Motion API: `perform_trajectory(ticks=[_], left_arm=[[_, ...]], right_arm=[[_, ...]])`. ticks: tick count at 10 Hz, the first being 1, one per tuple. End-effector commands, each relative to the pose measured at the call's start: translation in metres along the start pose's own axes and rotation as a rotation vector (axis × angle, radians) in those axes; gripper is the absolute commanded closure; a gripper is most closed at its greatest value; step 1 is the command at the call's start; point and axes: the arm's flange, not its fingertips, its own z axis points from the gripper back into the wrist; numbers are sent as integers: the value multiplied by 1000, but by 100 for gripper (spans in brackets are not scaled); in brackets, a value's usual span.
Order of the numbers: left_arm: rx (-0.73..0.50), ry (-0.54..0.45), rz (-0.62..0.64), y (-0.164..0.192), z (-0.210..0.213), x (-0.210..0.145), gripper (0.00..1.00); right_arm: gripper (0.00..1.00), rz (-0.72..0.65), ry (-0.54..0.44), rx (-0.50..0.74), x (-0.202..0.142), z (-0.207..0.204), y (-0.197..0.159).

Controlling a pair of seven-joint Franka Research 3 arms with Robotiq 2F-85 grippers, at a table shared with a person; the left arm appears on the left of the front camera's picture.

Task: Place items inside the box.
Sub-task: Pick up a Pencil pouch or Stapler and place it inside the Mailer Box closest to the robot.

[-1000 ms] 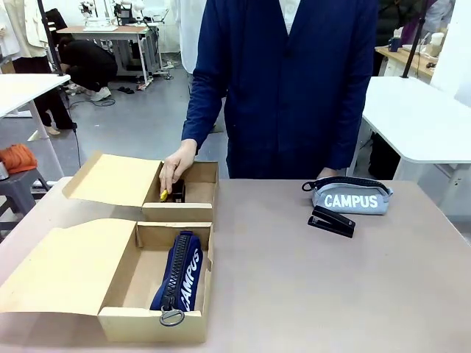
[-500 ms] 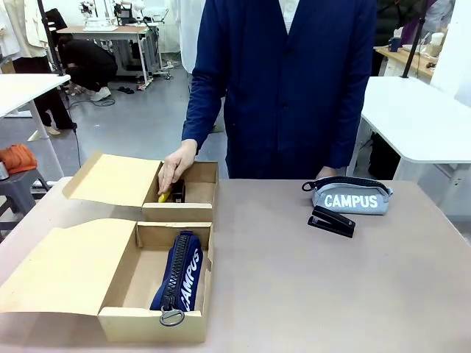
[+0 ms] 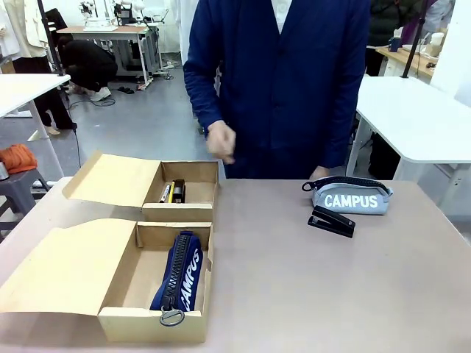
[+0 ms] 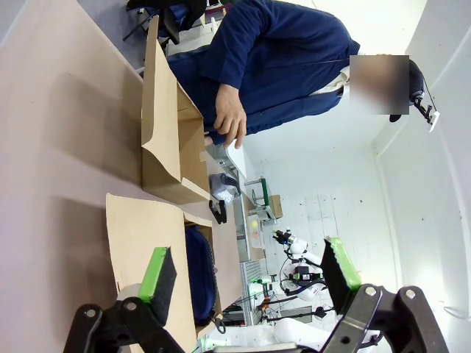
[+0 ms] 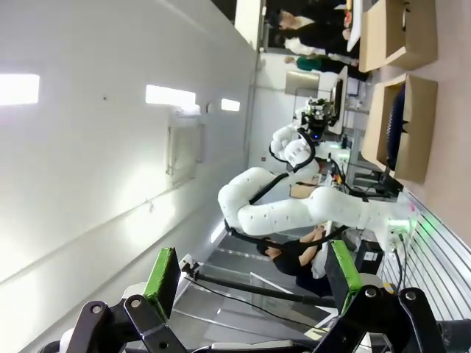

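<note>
Lying in the near-left box point(image 3: 151, 323) is the navy pouch point(image 3: 180, 272); the far box point(image 3: 180, 212) behind it holds the utility knife point(image 3: 166, 193). A person's hand point(image 3: 221, 141) hangs in the air above that box. Farther right, the black stapler point(image 3: 331, 221) sits just beside a grey pouch point(image 3: 351, 198). The left gripper point(image 4: 246, 257) and right gripper point(image 5: 250, 268) both have jaws spread, holding nothing.

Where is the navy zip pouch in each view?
Front view: navy zip pouch, lower left, inside the near box.
Left wrist view: navy zip pouch, bottom centre, in the near box.
Right wrist view: navy zip pouch, upper right, in the near box.
Shared landmark: the near box.
</note>
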Motion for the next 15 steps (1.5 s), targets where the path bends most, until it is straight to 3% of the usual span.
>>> perform_trajectory(ticks=[1,9,11,13,15], left_arm=[[-24,-14,-19,-2,-1,0,0],[-24,-14,-19,-2,-1,0,0],[-24,-14,-19,-2,-1,0,0],[-24,-14,-19,-2,-1,0,0],[-24,-14,-19,-2,-1,0,0]], right_arm=[[0,-22,-6,13,3,-1,6],[0,-4,0,0,0,0,0],[0,96,199,-206,8,-40,7],[0,267,394,-587,13,-92,16],[0,544,417,-880,21,-120,6]])
